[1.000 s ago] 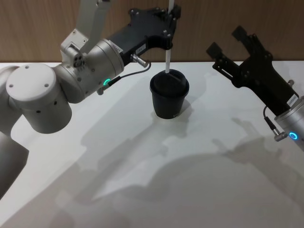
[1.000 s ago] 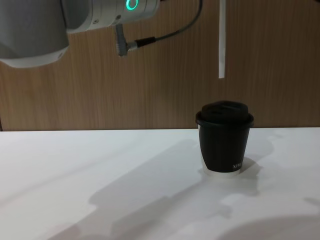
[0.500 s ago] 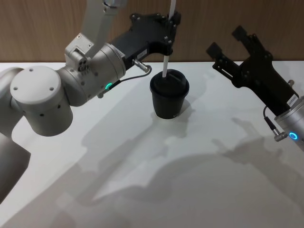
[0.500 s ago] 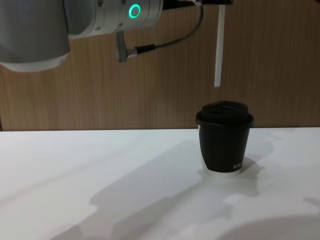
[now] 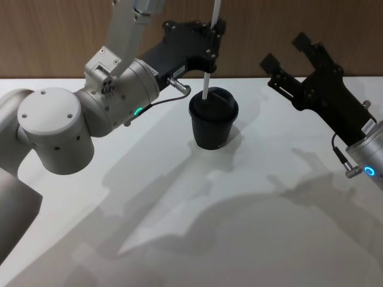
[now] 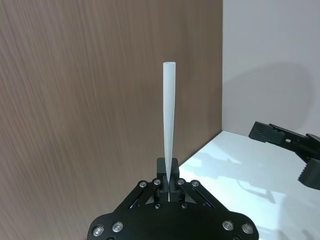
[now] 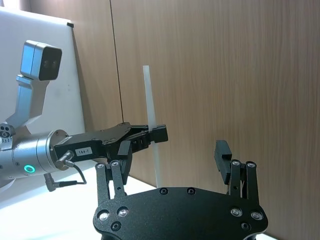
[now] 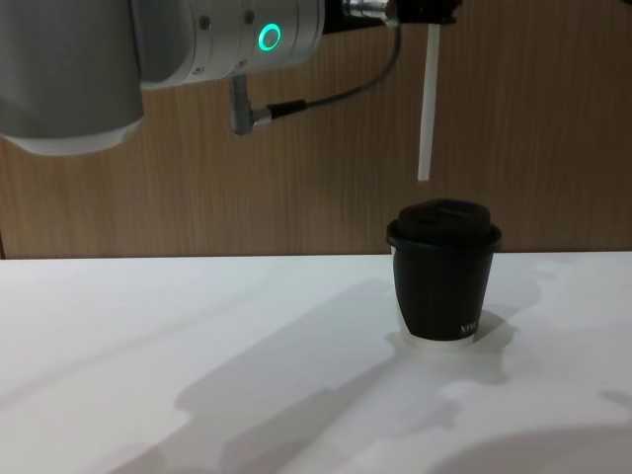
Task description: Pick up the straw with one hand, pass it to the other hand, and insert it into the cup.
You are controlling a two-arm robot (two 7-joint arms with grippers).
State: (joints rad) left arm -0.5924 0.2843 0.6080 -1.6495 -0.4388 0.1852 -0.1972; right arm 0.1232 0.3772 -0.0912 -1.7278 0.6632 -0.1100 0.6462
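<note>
While the left gripper [image 5: 213, 37] pinches it, the white straw [image 5: 207, 84] hangs upright.
Lower end above the domed black cup [image 5: 213, 122]; right gripper [image 5: 285, 52] gapes wide.

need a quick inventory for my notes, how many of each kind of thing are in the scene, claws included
straw: 1
cup: 1
claws: 2, the left claw shut on the straw above the cup, the right claw open and off to the side
total: 4
</note>
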